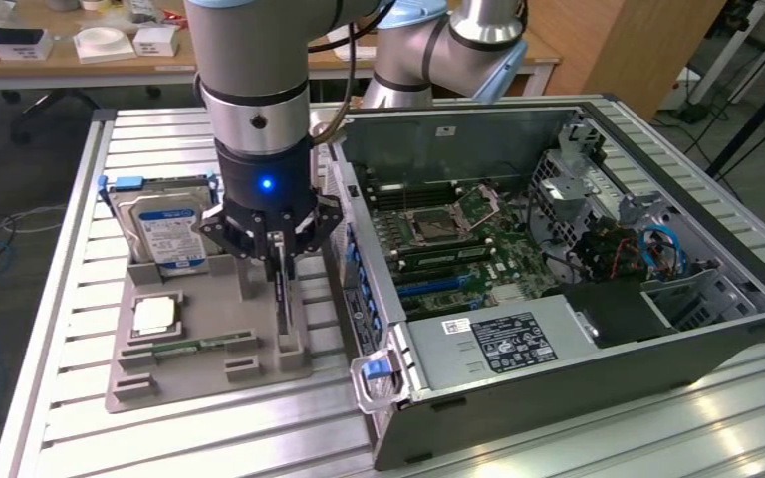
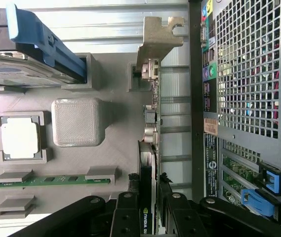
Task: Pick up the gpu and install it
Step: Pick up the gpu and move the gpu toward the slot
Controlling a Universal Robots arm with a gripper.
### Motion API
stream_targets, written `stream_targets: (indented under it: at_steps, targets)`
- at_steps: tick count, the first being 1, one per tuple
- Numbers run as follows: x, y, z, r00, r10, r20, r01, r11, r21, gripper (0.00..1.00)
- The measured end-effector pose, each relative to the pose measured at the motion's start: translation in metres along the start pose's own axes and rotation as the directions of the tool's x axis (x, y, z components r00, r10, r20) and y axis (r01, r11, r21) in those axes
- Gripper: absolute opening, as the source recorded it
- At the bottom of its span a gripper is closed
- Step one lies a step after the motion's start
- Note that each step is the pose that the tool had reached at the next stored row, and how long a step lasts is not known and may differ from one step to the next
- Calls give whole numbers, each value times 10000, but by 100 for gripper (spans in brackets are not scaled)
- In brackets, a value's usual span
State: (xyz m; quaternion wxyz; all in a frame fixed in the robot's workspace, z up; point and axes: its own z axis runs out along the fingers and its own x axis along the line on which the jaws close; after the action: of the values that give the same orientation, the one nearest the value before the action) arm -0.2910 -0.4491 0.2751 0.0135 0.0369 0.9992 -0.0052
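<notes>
The gpu (image 1: 283,304) stands on edge in a slot of the grey holder (image 1: 210,373), at the side nearest the computer case. In the wrist view the gpu (image 2: 150,123) is a thin dark card seen edge-on, with its pale metal bracket (image 2: 157,34) at the far end. My gripper (image 1: 280,261) comes straight down onto its top edge. The gripper (image 2: 148,217) has one black finger at each face of the card, and it is opening to let go of the gpu. The card's lower edge still sits in the holder.
The holder also carries a silver hard drive with a blue label (image 1: 163,234), a square processor (image 1: 154,316) and a green memory stick (image 1: 203,346). The open computer case (image 1: 556,299) lies close by on the exterior view's right, its motherboard (image 1: 469,244) exposed. Its rear panel (image 2: 249,74) runs alongside the card.
</notes>
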Motion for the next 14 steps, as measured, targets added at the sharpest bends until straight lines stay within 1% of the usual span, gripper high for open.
stream_targets:
  at_steps: [6, 8, 13, 14]
  targets:
    - [0, 0, 0, 10000, 0, 1, 0, 10000, -1, 26]
    - [-1, -1, -28, 10000, 0, -1, 0, 10000, 2, 26]
    - [-4, -1, -159, 10000, 0, 0, 0, 10000, 0, 26]
    - [-7, -3, -275, 10000, 0, 0, 0, 10000, 0, 26]
